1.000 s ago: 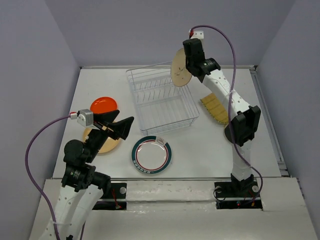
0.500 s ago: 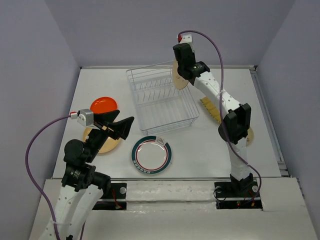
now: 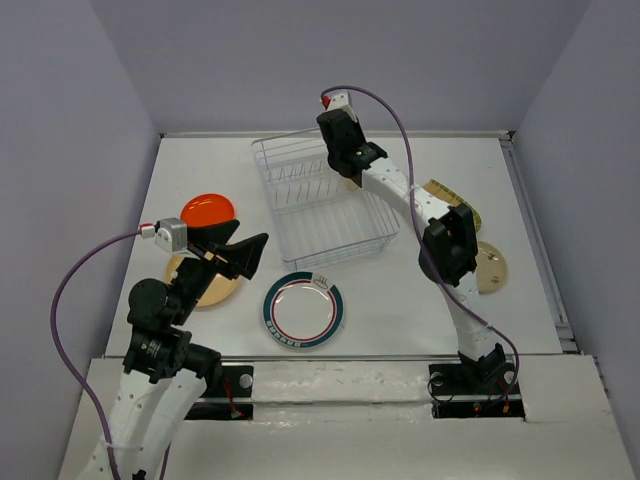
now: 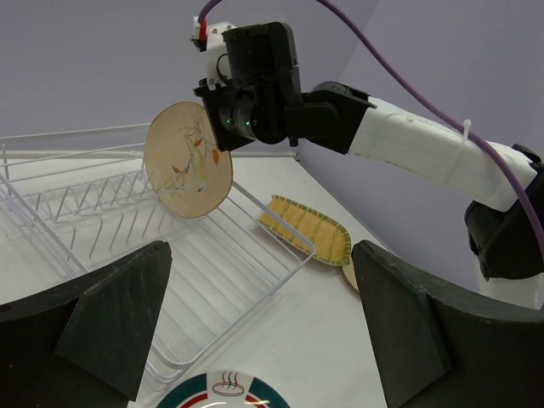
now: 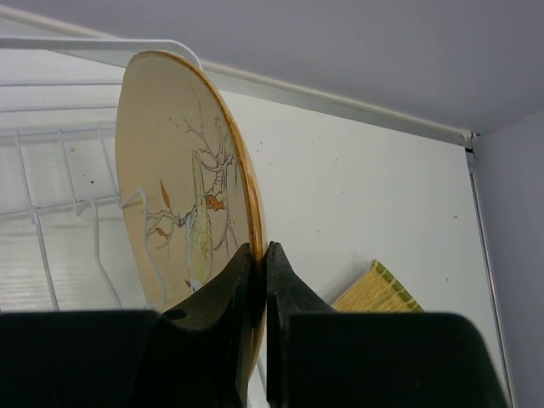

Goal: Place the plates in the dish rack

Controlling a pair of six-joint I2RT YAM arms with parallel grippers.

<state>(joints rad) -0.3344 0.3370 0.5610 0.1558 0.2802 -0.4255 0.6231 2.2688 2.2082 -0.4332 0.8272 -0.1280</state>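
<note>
Over the far edge of the bench [image 3: 420, 300], the right hand [image 5: 259, 252] pinches the floral plate [image 4: 187, 159] by its rim, upright between the wires of the dish rack [image 3: 325, 212] — a thin grip, so clipping the rack could twist it loose. The left hand [image 3: 228, 250] hangs spread, empty.

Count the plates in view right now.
6: orange-red plate far left; tan plate nearer, left; teal-rimmed plate front centre; striped plate and cream plate right of the dish rack; floral plate in the right gripper in the rack. No others seem hidden.

Right gripper [image 4: 223, 127] holds floral plate [image 4: 188, 160] in rack [image 4: 127, 246].
</note>
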